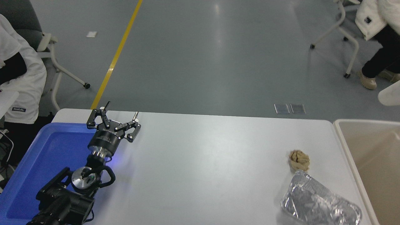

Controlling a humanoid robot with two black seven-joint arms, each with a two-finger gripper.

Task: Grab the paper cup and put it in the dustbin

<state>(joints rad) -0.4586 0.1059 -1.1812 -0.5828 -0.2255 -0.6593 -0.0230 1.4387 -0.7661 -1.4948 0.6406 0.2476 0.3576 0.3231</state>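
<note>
Only the closed bottom end of the white paper cup [389,95] shows, at the right edge, in the air above the far end of the dustbin. The large beige dustbin [345,142] with its off-white rim stands at the table's right end. My right gripper and arm are out of view past the right edge. My left gripper [120,116] is open and parked at the lower left, over the far right corner of the blue tray.
A crumpled brown paper ball [299,159] and a crinkled silver foil tray [320,204] lie near the dustbin. A blue plastic tray [40,162] sits at the left. One person sits at the far left, another at the top right.
</note>
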